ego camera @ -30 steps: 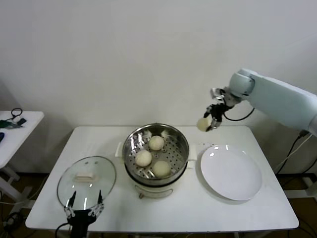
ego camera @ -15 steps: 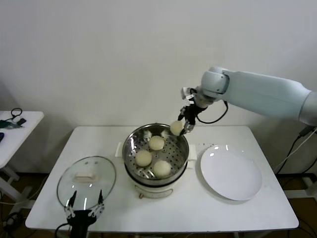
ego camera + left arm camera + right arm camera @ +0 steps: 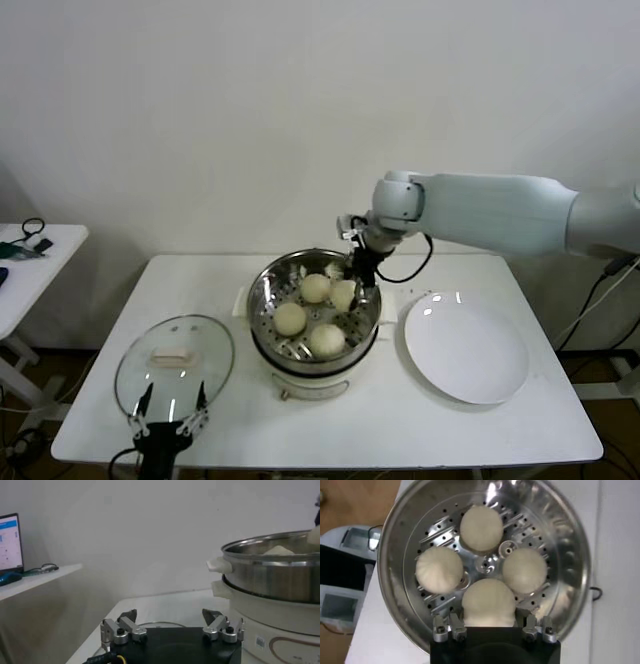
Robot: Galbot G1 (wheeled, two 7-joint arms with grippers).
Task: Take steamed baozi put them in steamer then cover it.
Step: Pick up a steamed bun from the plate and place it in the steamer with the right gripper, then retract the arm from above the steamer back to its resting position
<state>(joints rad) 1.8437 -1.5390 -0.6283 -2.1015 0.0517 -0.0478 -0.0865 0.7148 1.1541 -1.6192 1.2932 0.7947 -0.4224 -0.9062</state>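
Right arm, white-shelled, reaches in from the right with its forearm nearly level and its wrist bent downward over the wide round shiny steel steamer [image 3: 315, 310]. The right tool [image 3: 350, 290] points down into the pot, its fingers closed on the fourth small round cream-white dough bun [image 3: 488, 602], which sits between them just above the perforated steel tray [image 3: 485, 565]. Three other cream-white buns [image 3: 481, 528] lie on the tray beyond and to either side of the tool, close to the held bun; whether they touch it cannot be told. The round white plate [image 3: 466, 348] lies on the white tabletop [image 3: 400, 420] beside the steamer, on the arm's side of the tool. The left tool [image 3: 170, 425] stands at the near tabletop edge, fingers spread wide and holding nothing, just over the near rim of the round clear glass lid with cream-white bar handle [image 3: 175, 365], which rests flat on the tabletop beside the steamer.
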